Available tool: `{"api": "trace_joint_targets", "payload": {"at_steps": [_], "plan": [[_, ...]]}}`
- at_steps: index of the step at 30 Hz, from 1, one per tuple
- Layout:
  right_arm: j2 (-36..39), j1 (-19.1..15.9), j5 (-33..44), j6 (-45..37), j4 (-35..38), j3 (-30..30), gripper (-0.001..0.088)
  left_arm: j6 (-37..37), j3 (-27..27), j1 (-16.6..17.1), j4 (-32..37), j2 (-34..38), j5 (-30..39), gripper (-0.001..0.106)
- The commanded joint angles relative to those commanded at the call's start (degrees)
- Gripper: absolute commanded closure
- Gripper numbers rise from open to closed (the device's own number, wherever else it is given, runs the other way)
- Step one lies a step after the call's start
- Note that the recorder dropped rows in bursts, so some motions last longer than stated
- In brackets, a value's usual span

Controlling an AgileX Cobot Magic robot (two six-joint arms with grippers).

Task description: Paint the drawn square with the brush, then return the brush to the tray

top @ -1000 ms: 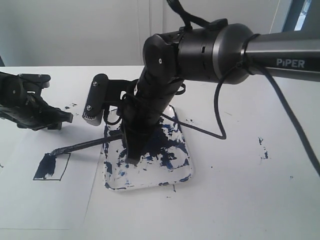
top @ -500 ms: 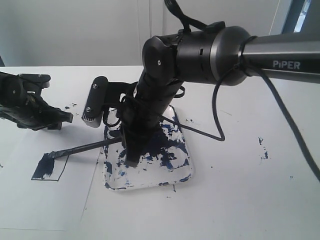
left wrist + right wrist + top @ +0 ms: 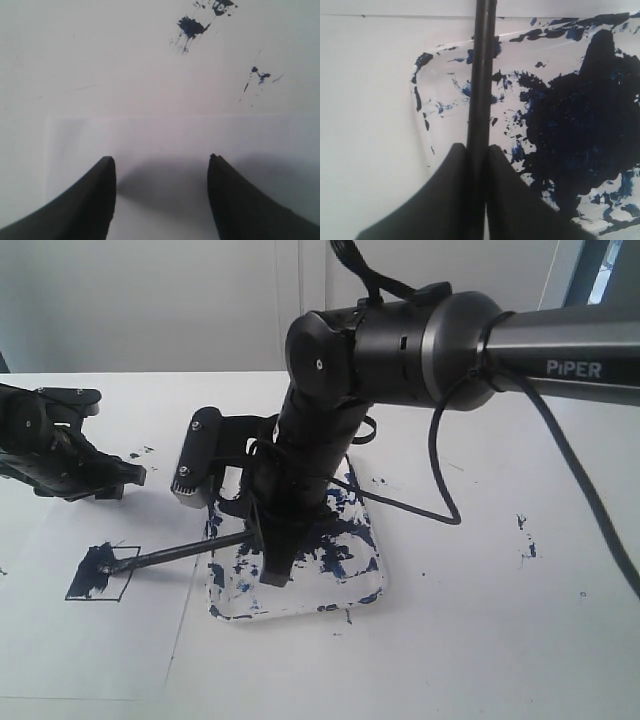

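Brush [image 3: 180,552] is clamped tight between the jaws of the right gripper [image 3: 268,558], around the middle of the exterior frame. It's gripped at the back end of the handle, over the left part of the tray [image 3: 372,592]. From there the handle is slanted down and out to the lower left, and the tip is planted on the drawn square [image 3: 100,573], about at its upper middle. That square is only partly filled. The left portion is covered in dark navy, while the right side and lower right corner are left white inside the black outline.

In the right wrist view the same brush [image 3: 481,90] is seen squeezed between the two dark fingers of the right gripper [image 3: 476,148]. Below it, the tray [image 3: 421,107] is blotched heavily with navy-black paint.

The left gripper [image 3: 105,480] is parked at the left edge of the exterior frame, above and well apart from the square. Its jaws are spread with nothing between them, which is confirmed by the left wrist view, where only white paper [image 3: 150,135] and its shadow are seen between the fingers of the left gripper [image 3: 160,160]. Whether the paper is actually touched can't be told.

A few paint specks [image 3: 525,535] are scattered on the table [image 3: 480,630] to the right of the tray.
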Motion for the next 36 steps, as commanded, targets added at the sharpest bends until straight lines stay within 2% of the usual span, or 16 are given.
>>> {"api": "trace_joint_targets", "payload": {"at_steps": [4,15,21,28,36], "plan": [[-1.10,0.00,0.98,-2.83,3.50,0.00,0.0868,0.00,0.00,0.00,0.00,0.00,0.13,0.047],[-2.57,0.00,-1.14,-2.56,3.38,0.00,0.0868,0.00,0.00,0.00,0.00,0.00,0.41,0.047],[-3.14,0.00,-5.79,-0.83,1.00,0.00,0.0868,0.00,0.00,0.00,0.00,0.00,0.41,0.047],[-2.65,-0.12,-6.56,2.37,-3.23,0.00,0.0868,0.00,0.00,0.00,0.00,0.00,0.85,0.047],[-0.81,-0.24,-6.11,2.72,-3.32,0.00,0.0868,0.00,0.00,0.00,0.00,0.00,0.93,0.047]]}}
